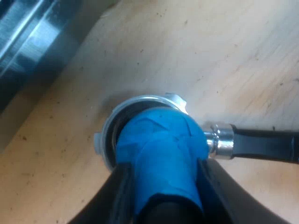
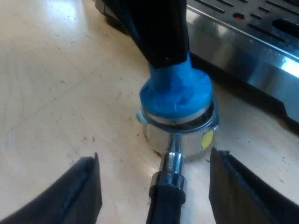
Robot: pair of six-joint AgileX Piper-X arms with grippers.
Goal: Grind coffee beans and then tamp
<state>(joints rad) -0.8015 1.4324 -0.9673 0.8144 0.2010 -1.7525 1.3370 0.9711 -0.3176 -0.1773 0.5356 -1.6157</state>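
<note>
Over holder (image 2: 180, 135) rim, blue tamper (image 2: 177, 93) pinched by left fingers (image 1: 110, 200); right fingers (image 2: 79, 191) spread, flanking handle (image 2: 166, 196).

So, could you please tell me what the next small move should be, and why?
Probably close the right hand on the handle of the holder to steady it: its fingers stand open either side of the handle without touching, while the left hand holds the blue tamper over the holder on the table.
</note>
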